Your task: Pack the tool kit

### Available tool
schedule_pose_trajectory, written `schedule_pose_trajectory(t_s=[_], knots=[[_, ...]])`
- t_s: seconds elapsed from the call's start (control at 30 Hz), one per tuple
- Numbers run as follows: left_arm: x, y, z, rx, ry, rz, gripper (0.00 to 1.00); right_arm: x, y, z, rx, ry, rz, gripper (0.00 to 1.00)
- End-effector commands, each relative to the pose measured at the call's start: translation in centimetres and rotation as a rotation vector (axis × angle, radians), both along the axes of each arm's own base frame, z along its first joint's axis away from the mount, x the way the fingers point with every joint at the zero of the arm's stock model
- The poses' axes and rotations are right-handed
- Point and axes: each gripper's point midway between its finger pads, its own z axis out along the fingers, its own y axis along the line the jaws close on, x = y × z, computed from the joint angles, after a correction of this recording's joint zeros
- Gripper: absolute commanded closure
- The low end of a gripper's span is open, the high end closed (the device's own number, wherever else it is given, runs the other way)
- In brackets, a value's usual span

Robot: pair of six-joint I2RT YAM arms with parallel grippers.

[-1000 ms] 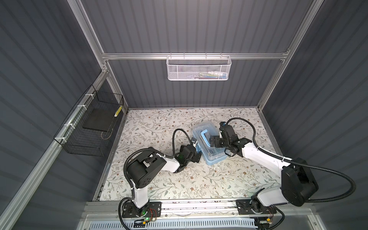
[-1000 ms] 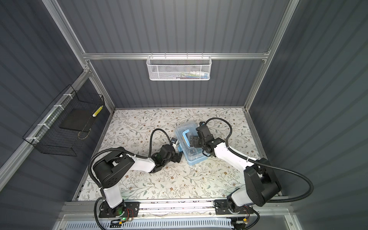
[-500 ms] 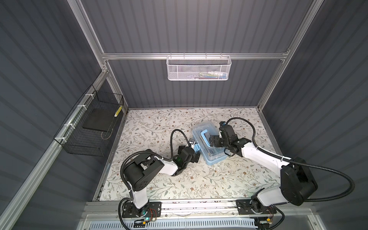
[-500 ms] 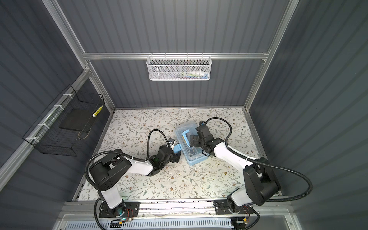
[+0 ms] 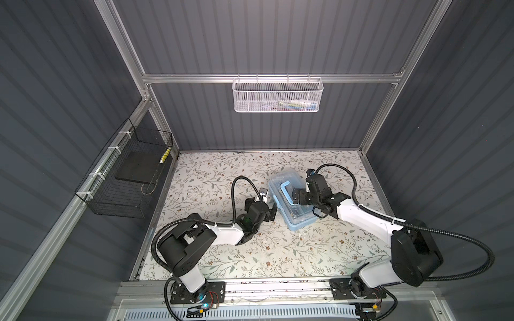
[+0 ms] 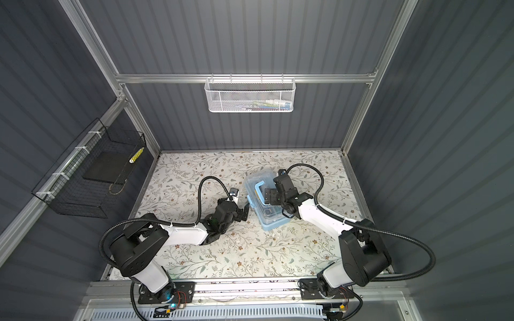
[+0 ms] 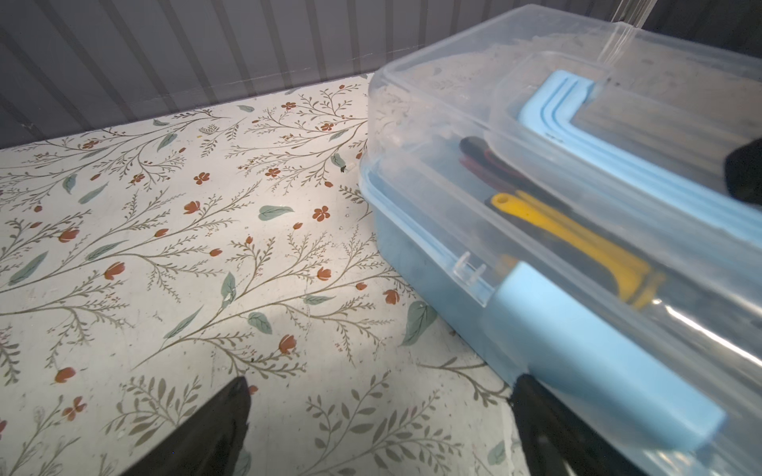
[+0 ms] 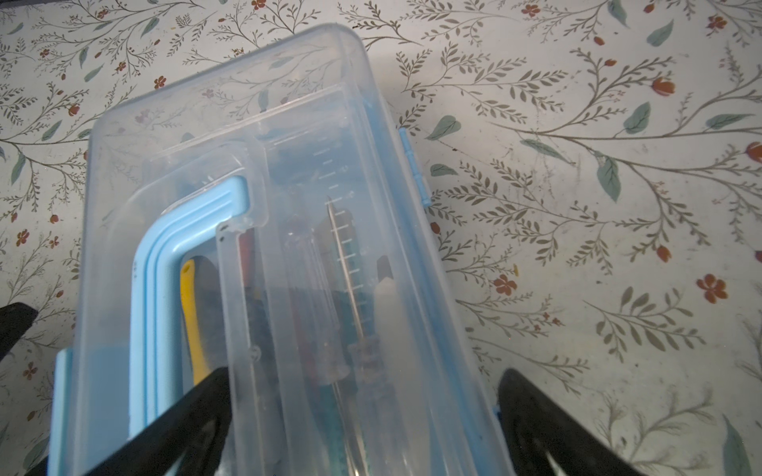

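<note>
Left arm (image 5: 225, 234) low, forward; left fingers (image 7: 206, 437) spread wide. Right arm (image 5: 361, 219) extended; right fingers (image 8: 544, 428) spread wide.

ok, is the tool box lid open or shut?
Shut: the clear lid sits flat on the blue base, tools visible through it. Whether the latch is snapped, cannot tell.

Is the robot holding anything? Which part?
Nothing is held. The left gripper is open beside the blue box; the right gripper is open over its lid.
</note>
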Motion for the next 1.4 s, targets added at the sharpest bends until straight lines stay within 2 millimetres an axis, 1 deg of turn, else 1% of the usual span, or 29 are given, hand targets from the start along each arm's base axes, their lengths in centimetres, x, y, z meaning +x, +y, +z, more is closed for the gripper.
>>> schedule_pose_trajectory(t_s=[0.0,0.23,0.47,0.5,0.53,0.6,0.8,0.87,0.97,1.07,1.13,1.23,1.37], knots=[[0.6,0.0,2.0,-0.002,-0.027,0.017,0.0,-4.5,-2.8,-6.2,-0.163,0.233,0.007,0.01],[0.5,-0.4,2.5,-0.013,-0.024,0.002,0.0,-3.4,-2.9,-3.8,-0.166,0.171,-0.005,0.02],[0.6,-1.1,2.4,-0.024,-0.012,-0.015,0.0,-2.2,-3.1,-0.6,-0.17,0.085,-0.031,0.04],[0.6,-1.1,2.4,-0.025,-0.013,-0.016,0.0,-2.0,-3.1,0.0,-0.164,0.071,-0.033,0.05],[0.6,-1.1,2.4,-0.025,-0.012,-0.018,0.0,-2.2,-3.2,0.1,-0.173,0.081,-0.029,0.07],[0.6,-1.2,2.5,-0.028,-0.011,-0.02,0.0,-2.1,-2.9,0.9,-0.158,0.07,-0.021,0.11],[0.6,-1.3,2.4,-0.024,-0.003,-0.024,0.0,-1.8,-1.7,2.6,-0.098,0.057,-0.001,0.3],[0.6,-1.4,2.5,-0.026,-0.002,-0.028,0.0,-1.7,-1.5,3.0,-0.084,0.049,0.002,0.34],[0.6,-1.5,2.4,-0.025,0.001,-0.033,0.0,-1.3,-1.6,3.2,-0.096,0.029,-0.002,0.33],[0.7,-1.8,2.4,-0.024,0.001,-0.038,0.0,-1.2,-1.7,2.8,-0.127,0.031,0.015,0.31],[0.8,-2.0,2.4,-0.024,0.0,-0.042,0.0,-1.2,-1.9,2.5,-0.149,0.035,0.018,0.25],[1.0,-2.3,2.7,-0.03,-0.006,-0.048,0.0,-1.2,-2.2,2.2,-0.174,0.04,0.02,0.19],[1.2,-2.5,2.7,-0.026,-0.008,-0.053,0.0,-1.1,-2.3,1.9,-0.197,0.046,0.031,0.08]])
